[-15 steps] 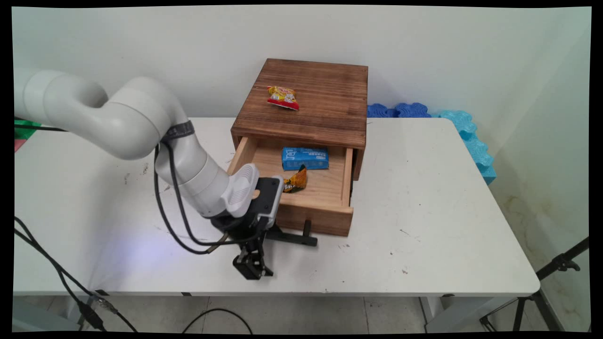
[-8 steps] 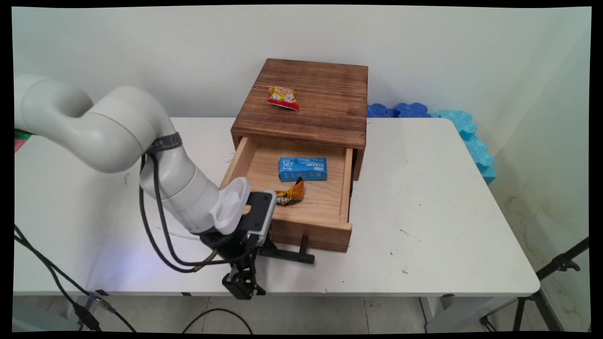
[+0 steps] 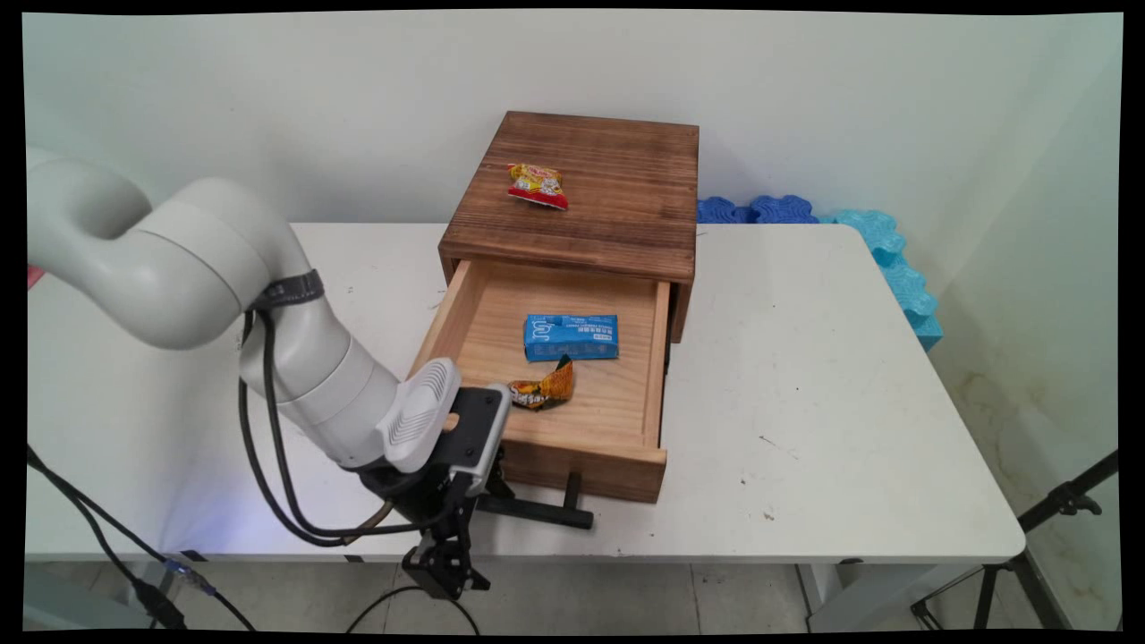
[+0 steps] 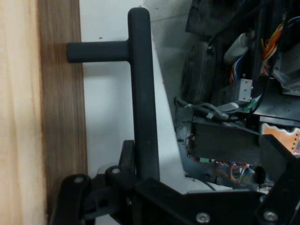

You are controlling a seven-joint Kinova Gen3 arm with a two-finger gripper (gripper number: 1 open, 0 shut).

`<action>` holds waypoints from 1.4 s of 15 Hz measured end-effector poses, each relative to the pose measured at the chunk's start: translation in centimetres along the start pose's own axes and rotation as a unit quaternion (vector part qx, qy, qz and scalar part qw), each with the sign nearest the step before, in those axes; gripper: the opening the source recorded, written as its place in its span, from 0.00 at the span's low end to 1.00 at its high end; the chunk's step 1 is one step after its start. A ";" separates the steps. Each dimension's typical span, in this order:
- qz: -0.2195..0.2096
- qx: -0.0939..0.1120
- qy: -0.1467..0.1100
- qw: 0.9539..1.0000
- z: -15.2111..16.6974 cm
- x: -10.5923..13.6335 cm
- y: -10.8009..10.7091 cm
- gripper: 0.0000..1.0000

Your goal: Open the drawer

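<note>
My gripper [image 3: 487,496] is open around the left end of the black bar handle [image 3: 537,512] of a pale wooden drawer [image 3: 658,358]. The drawer stands pulled well out of a dark wooden cabinet [image 3: 617,215]. Inside it lie a blue packet [image 3: 571,336] and, just in front of that, an orange-yellow snack wrapper [image 3: 541,390]. A red and yellow snack bag [image 3: 538,185] rests on the cabinet's top. In the hand view the handle [image 4: 142,93] runs up from between the fingers of the gripper [image 4: 142,176], with the drawer front [image 4: 61,117] to its left.
The handle and gripper sit close to the table's near edge [image 3: 626,555]. Blue foam mats [image 3: 805,210] lean at the back right. A black tripod [image 3: 1055,510] stands off the table's right corner. Cables hang at the left. Electronics [image 4: 234,140] show below the table.
The gripper has moved toward the table's near edge with the handle in it, and the drawer has slid further out. The blue packet and the wrapper came along with the drawer.
</note>
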 end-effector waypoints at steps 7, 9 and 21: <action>0.001 -0.009 0.002 1.000 -0.3 -0.3 1.4 1.00; 0.002 -0.011 0.002 1.000 -0.4 -0.4 1.7 1.00; 0.018 -0.010 0.011 1.000 -1.1 -0.4 1.9 1.00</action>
